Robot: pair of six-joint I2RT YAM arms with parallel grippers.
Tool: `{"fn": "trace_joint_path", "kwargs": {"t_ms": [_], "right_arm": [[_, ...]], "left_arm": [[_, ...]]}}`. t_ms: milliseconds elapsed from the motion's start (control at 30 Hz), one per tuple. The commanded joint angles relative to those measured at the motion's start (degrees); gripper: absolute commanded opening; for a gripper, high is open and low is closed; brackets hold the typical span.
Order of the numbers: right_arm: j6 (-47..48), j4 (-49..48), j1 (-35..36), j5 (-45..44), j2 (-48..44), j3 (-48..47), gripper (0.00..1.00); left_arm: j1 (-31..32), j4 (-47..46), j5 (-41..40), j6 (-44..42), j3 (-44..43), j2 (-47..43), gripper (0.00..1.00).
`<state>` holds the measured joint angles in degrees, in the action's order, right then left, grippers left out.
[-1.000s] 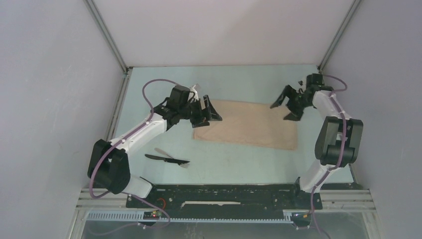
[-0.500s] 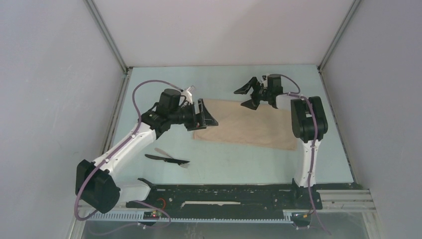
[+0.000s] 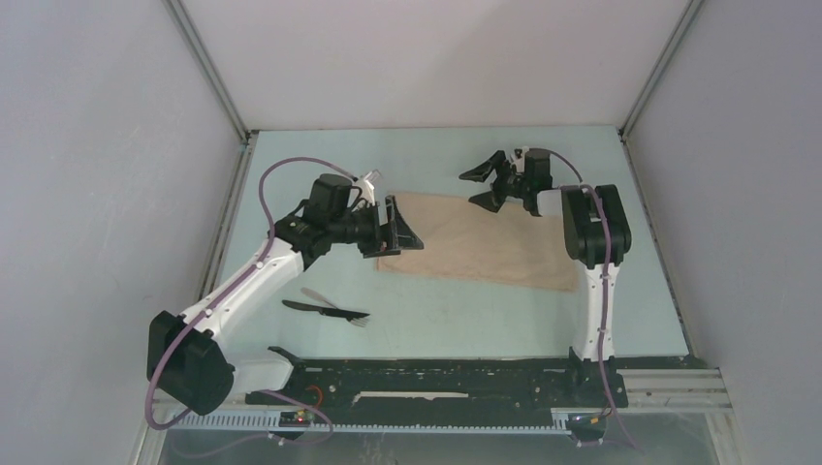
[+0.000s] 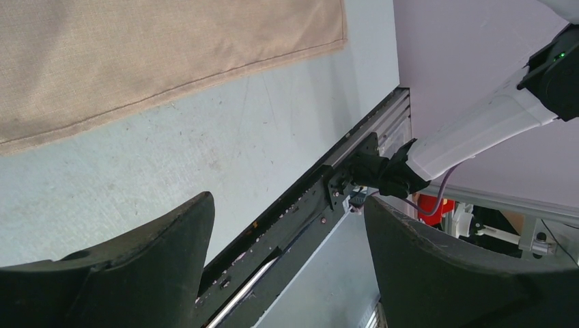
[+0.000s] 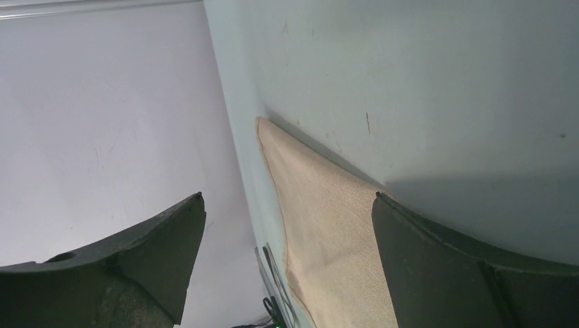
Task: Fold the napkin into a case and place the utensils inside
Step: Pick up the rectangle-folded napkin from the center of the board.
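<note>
With both pairs of jaws spread wide, pinching nothing. Flat across the middle of the tabletop: the tan napkin, a long rectangle. Above its left edge, the left jaws; above its far edge, the right jaws. Toward the tabletop's near-left corner, well apart from the cloth: the utensils, black pieces with a pale one beside.

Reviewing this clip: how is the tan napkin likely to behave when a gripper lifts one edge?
The napkin will probably drape limply, since it is thin woven cloth lying flat against the surface. It looks light, so a push may slide it across the smooth table rather than bunch it.
</note>
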<state>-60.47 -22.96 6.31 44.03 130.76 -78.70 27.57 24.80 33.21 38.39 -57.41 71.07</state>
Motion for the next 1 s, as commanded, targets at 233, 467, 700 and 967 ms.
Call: {"fn": "trace_joint_path", "kwargs": {"t_ms": [233, 467, 700, 967], "right_arm": [[25.30, 41.33, -7.90, -9.33, -21.34, -8.64, 1.00], [45.38, 86.11, -13.04, -37.62, -27.50, -9.85, 0.99], [54.31, 90.24, -17.78, -33.84, -23.06, -9.89, 0.88], [55.76, 92.81, -17.89, -39.30, -16.64, -12.74, 0.88]], "left_arm": [[-0.59, 0.47, 1.87, -1.77, 0.76, -3.42, 0.86], [-0.59, -3.03, 4.75, -0.07, 2.45, -4.10, 0.86], [-0.59, -3.02, 7.09, -0.63, 3.07, -4.65, 0.86], [-0.59, -2.47, 7.28, -1.28, 3.84, -5.14, 0.86]]}}
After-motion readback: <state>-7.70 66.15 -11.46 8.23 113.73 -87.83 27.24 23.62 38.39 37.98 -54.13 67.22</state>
